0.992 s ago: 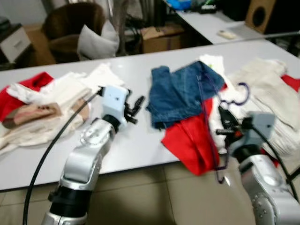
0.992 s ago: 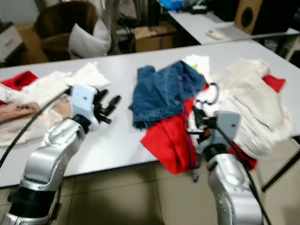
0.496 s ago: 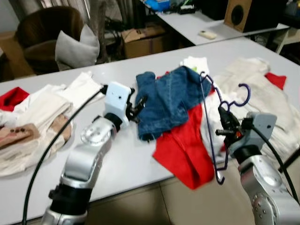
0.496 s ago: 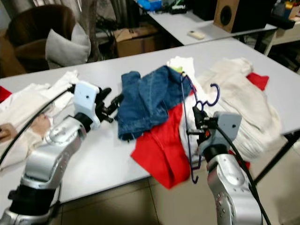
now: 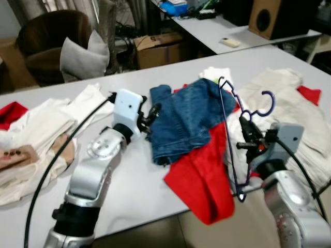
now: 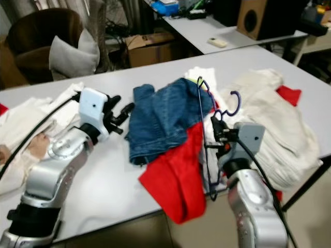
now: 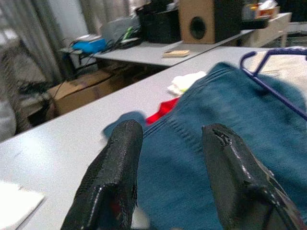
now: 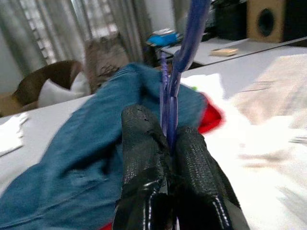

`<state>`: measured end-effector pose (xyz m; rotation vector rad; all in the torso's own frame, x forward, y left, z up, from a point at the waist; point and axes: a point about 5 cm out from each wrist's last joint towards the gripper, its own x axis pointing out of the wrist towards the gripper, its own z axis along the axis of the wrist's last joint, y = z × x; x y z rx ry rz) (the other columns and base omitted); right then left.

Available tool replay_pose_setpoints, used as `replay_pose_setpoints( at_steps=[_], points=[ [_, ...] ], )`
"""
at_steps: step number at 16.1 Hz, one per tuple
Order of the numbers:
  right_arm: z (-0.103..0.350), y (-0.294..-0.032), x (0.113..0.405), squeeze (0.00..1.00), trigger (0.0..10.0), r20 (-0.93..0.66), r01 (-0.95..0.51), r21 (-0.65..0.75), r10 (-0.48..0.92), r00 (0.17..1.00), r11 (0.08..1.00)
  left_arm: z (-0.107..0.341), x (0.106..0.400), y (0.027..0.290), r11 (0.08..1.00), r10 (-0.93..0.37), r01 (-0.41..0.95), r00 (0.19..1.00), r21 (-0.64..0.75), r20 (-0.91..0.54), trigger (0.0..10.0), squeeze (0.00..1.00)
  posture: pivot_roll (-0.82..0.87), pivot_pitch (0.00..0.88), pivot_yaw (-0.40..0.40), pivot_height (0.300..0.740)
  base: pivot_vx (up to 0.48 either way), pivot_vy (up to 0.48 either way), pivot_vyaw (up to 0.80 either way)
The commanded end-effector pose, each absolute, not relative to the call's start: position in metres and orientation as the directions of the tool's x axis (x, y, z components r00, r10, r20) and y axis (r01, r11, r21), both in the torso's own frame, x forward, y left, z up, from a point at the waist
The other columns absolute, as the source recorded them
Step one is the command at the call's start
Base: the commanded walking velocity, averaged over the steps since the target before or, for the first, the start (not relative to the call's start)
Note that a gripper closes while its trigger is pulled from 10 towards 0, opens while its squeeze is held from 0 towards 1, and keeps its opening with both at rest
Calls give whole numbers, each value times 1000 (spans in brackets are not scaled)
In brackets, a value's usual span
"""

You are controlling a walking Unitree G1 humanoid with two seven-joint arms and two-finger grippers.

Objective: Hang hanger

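While right gripper (image 5: 247, 135) pinches one purple hanger (image 5: 227, 135) upright over the clothes, left gripper (image 5: 149, 118) sits spread and empty at the denim's edge.
Counts: one blue denim garment (image 5: 186, 120), one red garment (image 5: 204, 178) draped off the white table (image 5: 129, 181) edge, cream garments (image 5: 289, 111) on the right, a cream and red pile (image 5: 31, 134) on the left, partly cut off. Right wrist view: both fingers (image 8: 144, 158) pressed tight on the hanger wire. Hanger hook curls toward the cream garments, lower end hangs past the table edge. Behind: one brown armchair (image 5: 49, 44) with a grey cushion (image 5: 85, 51), one cardboard box (image 5: 163, 49), one wooden speaker (image 5: 266, 18). No readable labels; frames slightly blurred.
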<state>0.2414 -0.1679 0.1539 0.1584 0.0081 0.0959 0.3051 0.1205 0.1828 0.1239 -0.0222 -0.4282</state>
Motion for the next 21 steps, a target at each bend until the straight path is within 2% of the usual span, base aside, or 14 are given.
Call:
replay_pose_setpoints(
  at_steps=[1,21],
  points=[
    [157,-163,243,0,10000,15,-124,163,123,992,979,183,305,126,908,-401,399,916,129,-11,10000,43,-134,0,67,719,0,0,0],
    [159,-174,247,0,10000,8,-154,95,154,988,984,179,315,122,885,-442,440,897,154,-19,10000,31,-161,0,87,719,0,0,0]
  ],
)
